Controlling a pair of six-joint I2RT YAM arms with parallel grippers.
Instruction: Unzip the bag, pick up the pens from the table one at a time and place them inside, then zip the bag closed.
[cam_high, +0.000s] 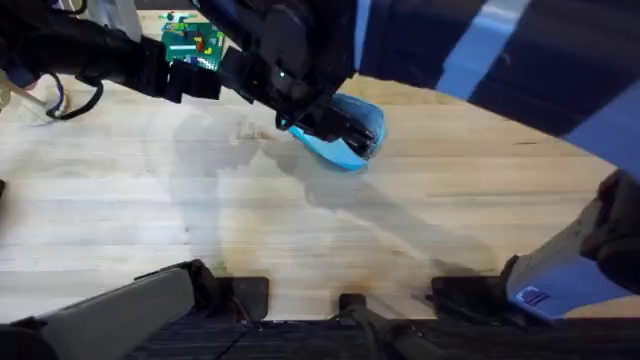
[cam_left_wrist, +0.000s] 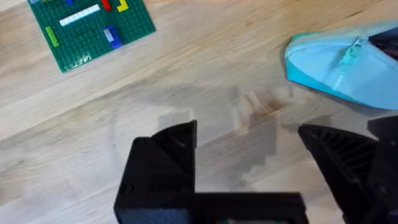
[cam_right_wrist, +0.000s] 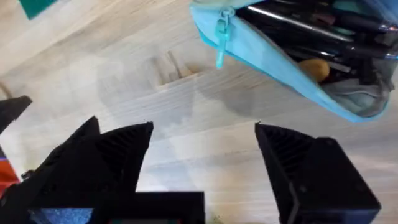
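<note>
The light-blue bag lies on the wooden table with its zipper open. Several dark pens lie inside it, and its blue pull cord hangs over the near end. My right gripper hovers open a little short of the bag with nothing between its fingers. My left gripper is also open and empty over bare table, with the bag off to one side of it. In the overhead view the bag sits mid-table, partly covered by a dark arm.
A green brick baseplate with small coloured bricks lies at the back left of the table, also seen from the left wrist as the baseplate. Large dark and blue blurred shapes fill the overhead view's upper right.
</note>
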